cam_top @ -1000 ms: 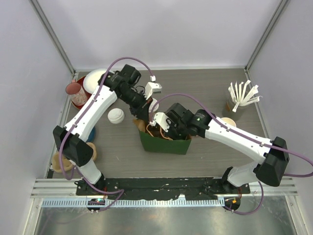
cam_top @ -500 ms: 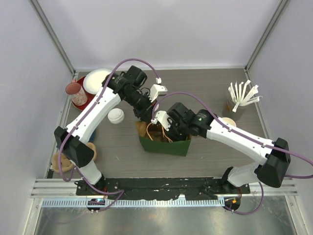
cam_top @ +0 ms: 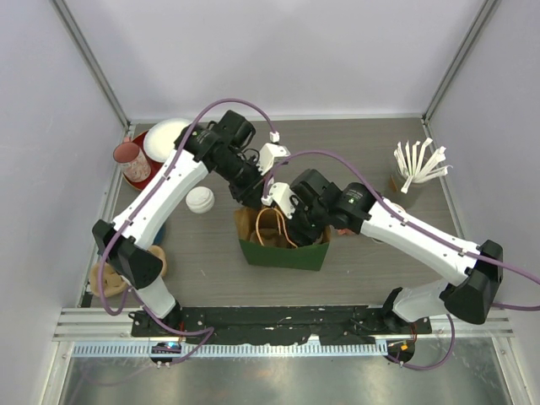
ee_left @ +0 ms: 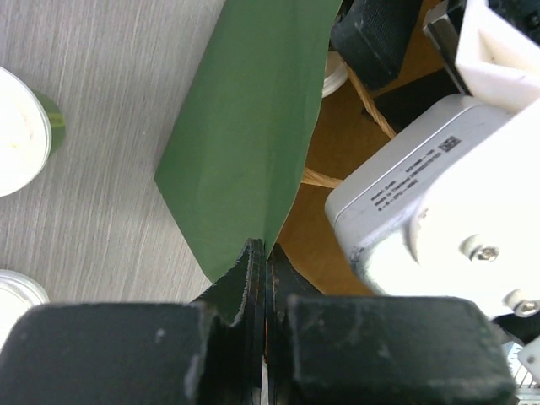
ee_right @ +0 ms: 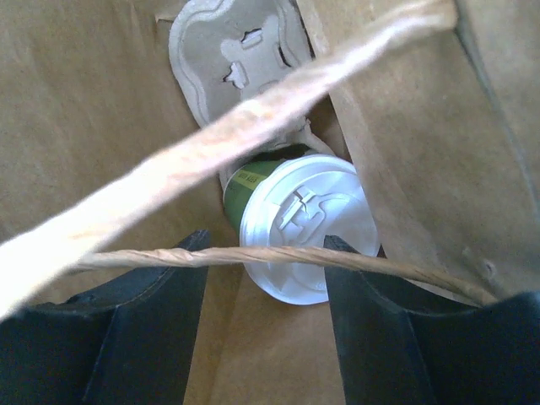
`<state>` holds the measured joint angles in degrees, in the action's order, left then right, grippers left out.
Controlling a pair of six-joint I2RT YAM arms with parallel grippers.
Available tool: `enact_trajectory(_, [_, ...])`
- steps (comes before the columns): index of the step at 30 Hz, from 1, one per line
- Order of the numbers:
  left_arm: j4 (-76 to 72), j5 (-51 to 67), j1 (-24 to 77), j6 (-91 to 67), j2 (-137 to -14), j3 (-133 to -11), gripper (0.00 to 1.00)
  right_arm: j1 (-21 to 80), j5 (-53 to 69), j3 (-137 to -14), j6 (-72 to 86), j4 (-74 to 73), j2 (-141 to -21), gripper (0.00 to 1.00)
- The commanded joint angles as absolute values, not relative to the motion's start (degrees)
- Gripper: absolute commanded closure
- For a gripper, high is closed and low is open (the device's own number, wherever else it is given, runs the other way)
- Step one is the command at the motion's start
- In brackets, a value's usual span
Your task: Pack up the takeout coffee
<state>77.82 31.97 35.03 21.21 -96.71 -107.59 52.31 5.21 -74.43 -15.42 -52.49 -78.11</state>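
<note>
Right fingers [ee_right: 143,329] spread, gripping nothing, inside the green paper bag [ee_left: 245,118]. A green paper cup with round white plastic lid [ee_right: 308,211] sits directly below between them by the grey pulp cup carrier [ee_right: 232,51], long axis near upright, lid facing the fingers, slight lean. Left fingers [ee_left: 243,283] clenched on the bag's rim; second lidded cup [cam_top: 201,199] stands upright on the desk [cam_top: 371,261] left of the bag, nearer the left arm.

We see the robot's two white-shelled, black-jointed arms, the left arm [cam_top: 160,198] and the right arm [cam_top: 413,236], each carrying a looping purple cable [cam_top: 224,105] above a black base rail [cam_top: 278,317], with scuffed matte-black fingers [ee_left: 245,295] and a white wrist housing [ee_left: 405,202] bearing a printed code label [ee_left: 445,145] and a silver screw [ee_left: 472,247].
</note>
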Motion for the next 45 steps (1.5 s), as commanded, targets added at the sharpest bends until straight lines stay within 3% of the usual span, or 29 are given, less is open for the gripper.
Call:
enact_trajectory(1, [95.19,29.71,35.07,20.92,-97.29,-110.04,0.98,52.47,6.24,-76.90,-14.68,-53.00,-74.88,0.36])
enact_trajectory(12, [95.19,29.36,35.77,21.18,-97.30,-108.28,0.99,52.65,6.59,-81.30,-13.19,-53.35,-74.97,0.28])
enact_trajectory(45, [95.19,26.89,36.30,21.62,-97.82,-110.56,1.00,53.00,7.82,-89.73,-12.57,-55.99,-72.95,0.28])
